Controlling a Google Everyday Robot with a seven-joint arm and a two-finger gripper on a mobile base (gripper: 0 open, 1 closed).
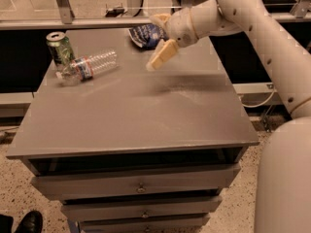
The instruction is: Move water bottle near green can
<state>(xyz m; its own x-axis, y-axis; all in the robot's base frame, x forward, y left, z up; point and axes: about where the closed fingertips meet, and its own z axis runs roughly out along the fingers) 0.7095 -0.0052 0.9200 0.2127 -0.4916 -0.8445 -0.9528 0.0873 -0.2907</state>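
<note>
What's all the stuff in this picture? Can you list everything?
green can: one, green with a silver top, standing at the table's back left corner
water bottle: one, clear with a red, white and blue label, lying on its side right beside the green can
snack bag: one, dark blue, at the back middle of the table
table: one, grey, in the middle
drawers: grey, stacked under the tabletop
shoe: one, black, on the floor at bottom left
arm: one, white, reaching in from the right
tool: one, cream, open and empty, above the table by the snack bag
</note>
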